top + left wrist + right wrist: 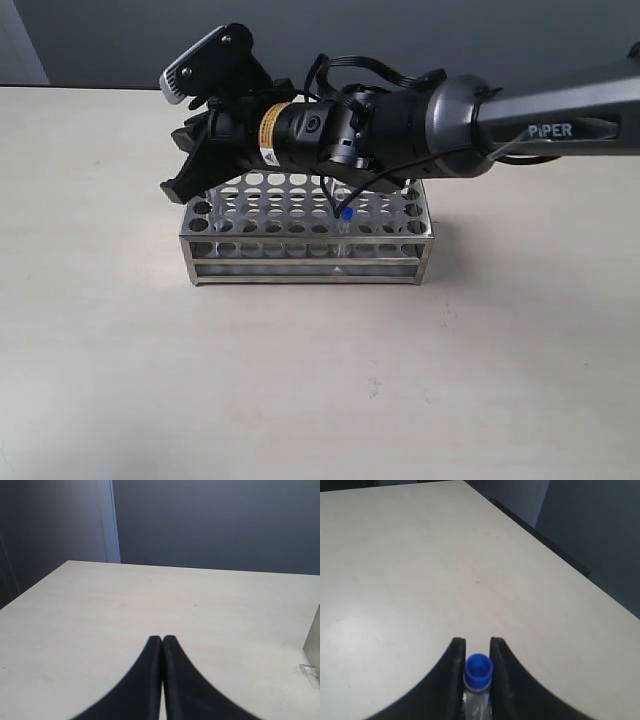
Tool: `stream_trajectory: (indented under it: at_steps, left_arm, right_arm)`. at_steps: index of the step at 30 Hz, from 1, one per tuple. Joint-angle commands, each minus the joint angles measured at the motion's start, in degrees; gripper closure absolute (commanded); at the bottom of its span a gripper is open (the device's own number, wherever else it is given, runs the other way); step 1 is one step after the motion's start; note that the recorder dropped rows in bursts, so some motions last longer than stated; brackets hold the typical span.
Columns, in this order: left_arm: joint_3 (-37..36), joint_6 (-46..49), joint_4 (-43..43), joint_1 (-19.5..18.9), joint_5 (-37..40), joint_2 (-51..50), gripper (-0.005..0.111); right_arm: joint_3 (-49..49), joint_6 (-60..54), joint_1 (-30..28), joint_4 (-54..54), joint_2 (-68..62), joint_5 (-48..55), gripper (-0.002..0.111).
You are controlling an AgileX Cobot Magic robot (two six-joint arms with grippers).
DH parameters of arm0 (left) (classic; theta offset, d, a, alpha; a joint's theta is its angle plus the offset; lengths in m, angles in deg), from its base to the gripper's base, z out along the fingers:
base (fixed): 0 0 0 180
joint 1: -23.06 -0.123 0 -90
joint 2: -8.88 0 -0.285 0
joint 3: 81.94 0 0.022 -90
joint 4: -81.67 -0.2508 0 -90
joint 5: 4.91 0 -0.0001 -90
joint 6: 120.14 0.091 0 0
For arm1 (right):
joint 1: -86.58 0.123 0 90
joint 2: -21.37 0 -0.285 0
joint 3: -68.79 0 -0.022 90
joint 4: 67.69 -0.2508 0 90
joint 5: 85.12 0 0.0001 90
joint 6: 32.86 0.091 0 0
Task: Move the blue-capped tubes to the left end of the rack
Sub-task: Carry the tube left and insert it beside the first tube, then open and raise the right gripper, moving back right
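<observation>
The right claw (478, 644) is narrow. Its 2 black fingers (454, 672) are clamped on a blue-capped tube (479, 669) just under the cap. The blue cap sits between the fingertips, and the clear body runs back between the fingers and out of view. Past the tips, the right wrist view shows only the pale bench (420, 570) and a dark wall beyond its edge.

In the exterior view this claw (185, 160) hangs over the left end of the rack (300, 258). It has reached across from the right on a long dark grey arm (520, 115). The held tube cannot be made out there, because the fingers and wrist hide it. The arm also covers the back rows of the rack.

The rack is shiny metal with rows of round holes in its top plate. It stands on the bench near the middle, with a long side toward the camera. 1 second blue-capped tube (346, 214) stands upright in a hole near the front, right of the rack's middle and just below the arm.

The left claw (162, 640) is pressed closed with its 2 fingertips touching. It is low over the bench, well apart from the other claw.
</observation>
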Motion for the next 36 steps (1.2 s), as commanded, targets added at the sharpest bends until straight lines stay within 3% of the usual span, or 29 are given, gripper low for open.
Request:
stream_trajectory:
  at_steps: [1, 9, 15, 17, 23, 30, 36]
  left_arm:
    - [-0.2, 0.0, 0.2, 0.5, -0.3, 0.2, 0.106]
    - [-0.2, -0.1, 0.2, 0.5, -0.3, 0.2, 0.106]
    - [-0.2, -0.1, 0.2, 0.5, -0.3, 0.2, 0.106]
    - [-0.2, -0.1, 0.2, 0.5, -0.3, 0.2, 0.106]
    - [-0.2, -0.1, 0.2, 0.5, -0.3, 0.2, 0.106]
    - [-0.2, -0.1, 0.2, 0.5, -0.3, 0.2, 0.106]
    - [-0.2, -0.1, 0.2, 0.5, -0.3, 0.2, 0.106]
  right_arm:
    - [0.4, 1.0, -0.1, 0.3, -1.6, 0.1, 0.108]
    - [0.4, 3.7, -0.1, 0.3, -4.3, -3.0, 0.105]
    - [0.4, 3.8, -0.1, 0.3, -4.1, -2.4, 0.067]
    - [0.4, 3.8, -0.1, 0.3, -3.9, -1.9, 0.060]
    - [0.4, 2.7, -0.4, 0.3, 1.9, 8.4, 0.060]
    - [-0.5, 1.2, -6.6, 0.3, 11.9, 15.3, 0.060]
    - [-9.7, 2.7, -13.9, -3.0, 15.9, 9.8, 0.060]
